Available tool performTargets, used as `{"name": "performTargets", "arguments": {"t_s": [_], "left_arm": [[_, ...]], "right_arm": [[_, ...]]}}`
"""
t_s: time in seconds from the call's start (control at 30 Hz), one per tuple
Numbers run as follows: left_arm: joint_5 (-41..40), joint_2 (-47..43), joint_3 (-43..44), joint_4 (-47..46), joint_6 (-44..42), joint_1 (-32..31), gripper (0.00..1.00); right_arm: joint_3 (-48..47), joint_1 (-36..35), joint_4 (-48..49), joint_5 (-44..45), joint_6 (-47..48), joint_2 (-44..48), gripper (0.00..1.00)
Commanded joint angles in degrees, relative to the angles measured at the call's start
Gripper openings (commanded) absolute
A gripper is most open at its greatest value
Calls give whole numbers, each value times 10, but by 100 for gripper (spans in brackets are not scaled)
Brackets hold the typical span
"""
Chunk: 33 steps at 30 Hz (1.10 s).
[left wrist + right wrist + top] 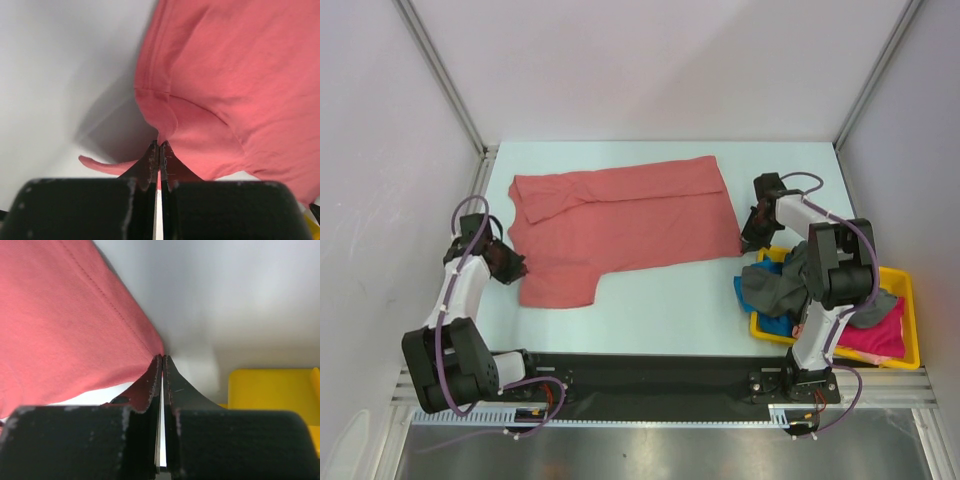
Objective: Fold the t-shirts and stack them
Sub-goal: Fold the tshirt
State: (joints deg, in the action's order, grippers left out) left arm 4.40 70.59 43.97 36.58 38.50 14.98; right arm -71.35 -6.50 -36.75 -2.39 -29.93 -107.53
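Note:
The salmon-red t-shirt [620,222] lies spread across the table, its far side folded over along its whole length. My left gripper [512,265] is shut on its left edge; in the left wrist view the jaws [159,145] pinch a fold of the red cloth [235,90]. My right gripper [747,238] is shut on the shirt's right corner; in the right wrist view the tips [162,358] pinch the hem of the red cloth [60,325]. A dark grey t-shirt [775,282], a bright blue one [772,325] and a magenta-pink one [875,335] lie in the tray.
A yellow plastic tray [910,300] stands at the right near the front edge, its corner in the right wrist view [270,387]. White walls and metal posts enclose the table. The right arm reaches over the tray.

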Motion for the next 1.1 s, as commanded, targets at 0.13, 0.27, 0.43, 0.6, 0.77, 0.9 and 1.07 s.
{"name": "performTargets", "arguments": {"t_s": [0.13, 0.27, 0.43, 0.6, 0.77, 0.9, 1.07], "left_arm": [[13, 7, 94, -42, -26, -21, 0], [10, 50, 142, -63, -27, -22, 0], [4, 130, 227, -61, -30, -22, 0], [11, 190, 295, -67, -32, -22, 0], [3, 254, 342, -56, -28, -21, 0], [5, 288, 372, -49, -19, -21, 0], [9, 315, 392, -53, -14, -20, 0]], "right_arm": [[-42, -2, 21, -11, -13, 19, 0], [-104, -1, 26, -6, -21, -11, 0], [-196, 5, 1, -18, -19, -75, 0], [-258, 6, -10, -23, -12, -129, 0], [-328, 9, -15, -52, -12, -172, 0], [-380, 8, -29, -70, -11, -208, 0], [-422, 11, -44, -65, -20, -236, 0]]}}
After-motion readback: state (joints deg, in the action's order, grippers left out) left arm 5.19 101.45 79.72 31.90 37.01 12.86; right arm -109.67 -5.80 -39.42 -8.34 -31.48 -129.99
